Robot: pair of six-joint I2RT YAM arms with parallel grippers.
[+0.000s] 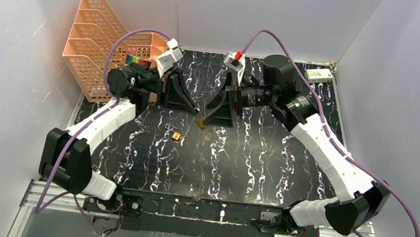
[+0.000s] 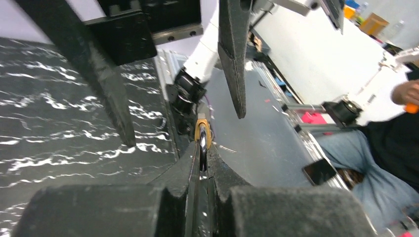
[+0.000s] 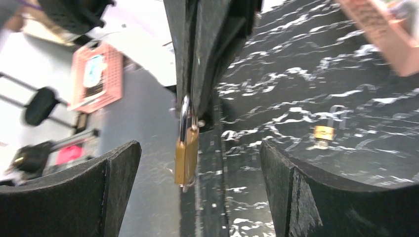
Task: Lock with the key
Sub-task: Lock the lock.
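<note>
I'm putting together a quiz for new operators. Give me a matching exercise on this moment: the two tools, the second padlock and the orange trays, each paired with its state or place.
1. left tool
2. right tool
3. second padlock
4. orange trays

A. lying on the table
B. shut on the shackle of the hanging padlock
C. stacked at the far left corner
D. open wide

Pairs: 1-B, 2-D, 3-A, 4-C.
</note>
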